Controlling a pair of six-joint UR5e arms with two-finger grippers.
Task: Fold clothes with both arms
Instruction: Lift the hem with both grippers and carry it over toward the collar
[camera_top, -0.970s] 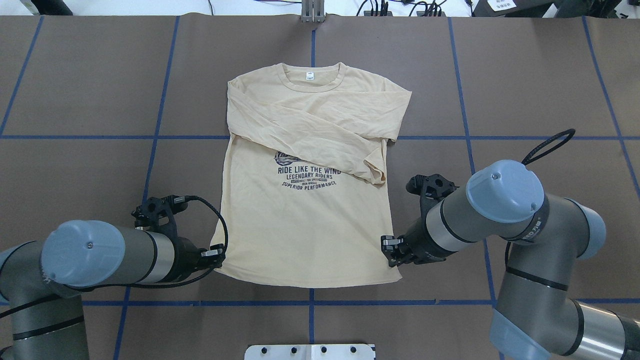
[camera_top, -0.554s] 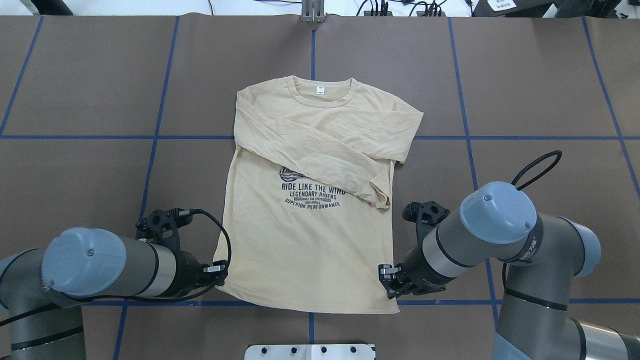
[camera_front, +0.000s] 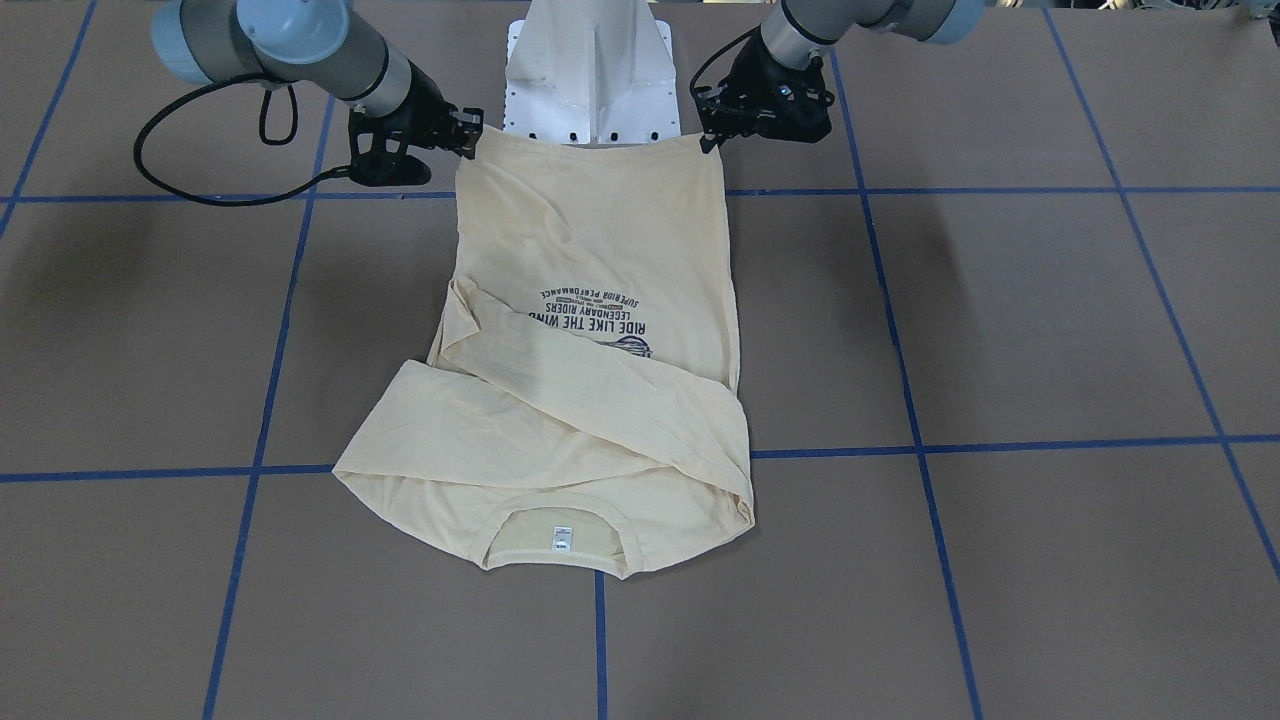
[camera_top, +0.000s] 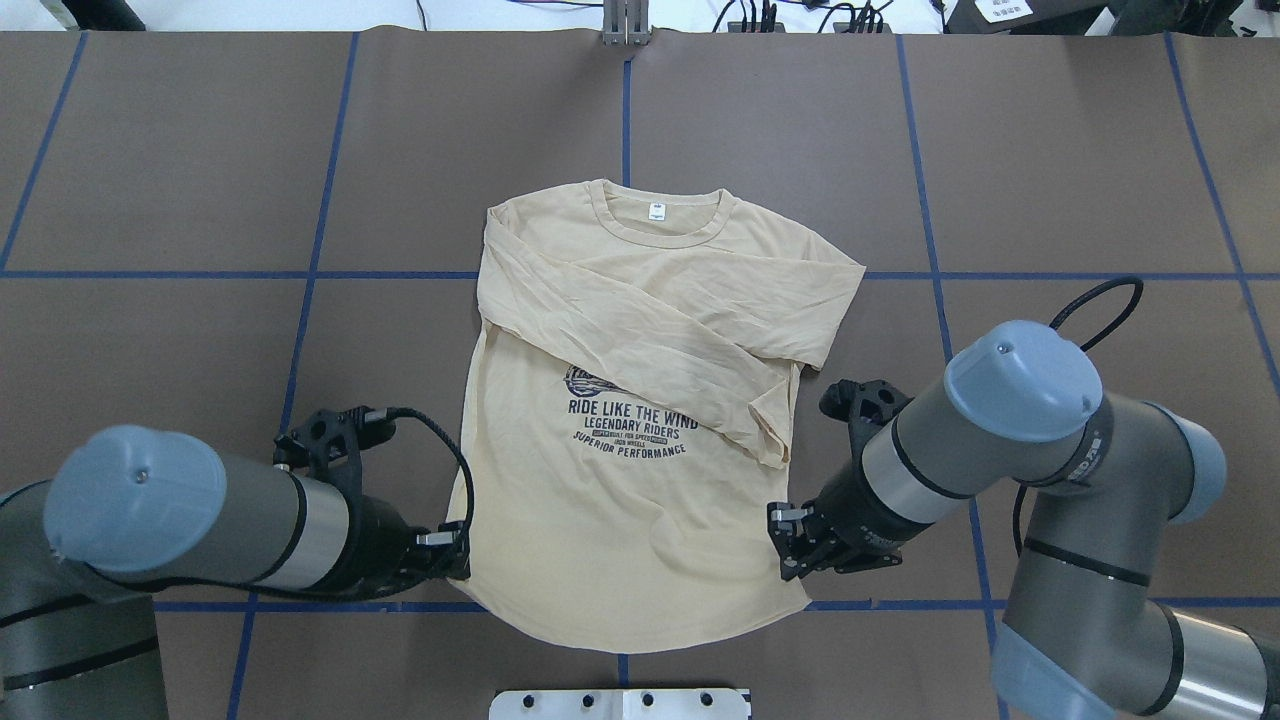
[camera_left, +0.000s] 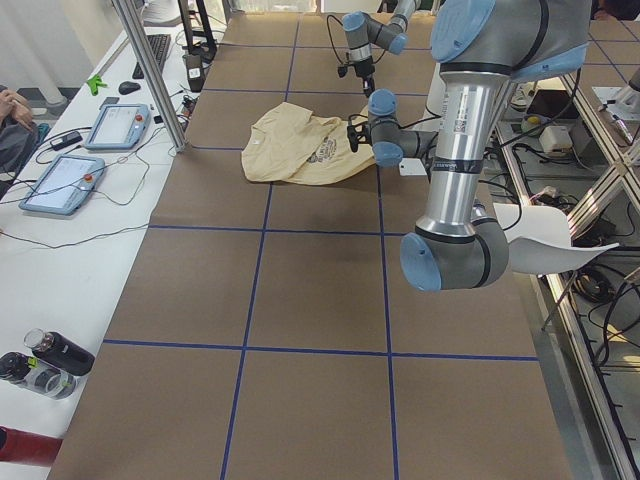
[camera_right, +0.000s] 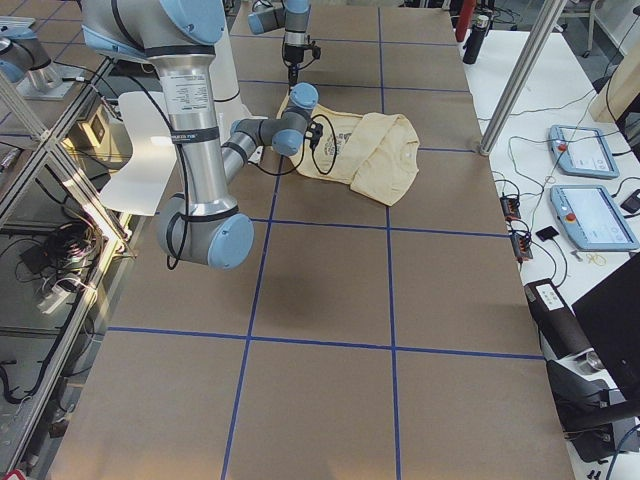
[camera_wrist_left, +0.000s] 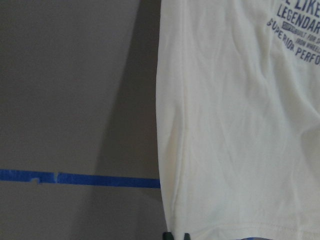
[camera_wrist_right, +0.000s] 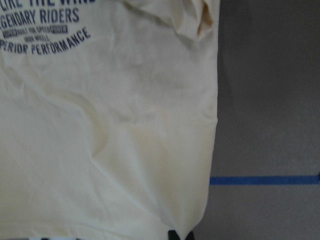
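The cream-yellow long-sleeved shirt (camera_top: 620, 520) lies print side up on the brown table, collar and white neck tag (camera_top: 657, 212) at the far end. Both sleeves are folded across the chest (camera_top: 650, 330) above the navy print (camera_top: 630, 425). My left gripper (camera_top: 455, 558) is shut on the left hem corner and my right gripper (camera_top: 785, 545) is shut on the right hem corner. The hem between them hangs in a curve. In the front-facing view the left gripper (camera_front: 710, 135) and the right gripper (camera_front: 470, 130) hold the hem raised in front of the base. Each wrist view shows shirt fabric (camera_wrist_left: 240, 140) (camera_wrist_right: 110, 140) above pinched fingertips.
The white pedestal base (camera_top: 620, 703) stands just behind the hem. Blue tape lines (camera_top: 300, 273) grid the brown table cover. A side bench with tablets (camera_left: 120, 125) and bottles (camera_left: 45, 360) runs along the far edge.
Both grippers have pulled the hem corners toward the robot's base. The whole shirt has slid that way and slightly right. The hem now sags in a curve between them.
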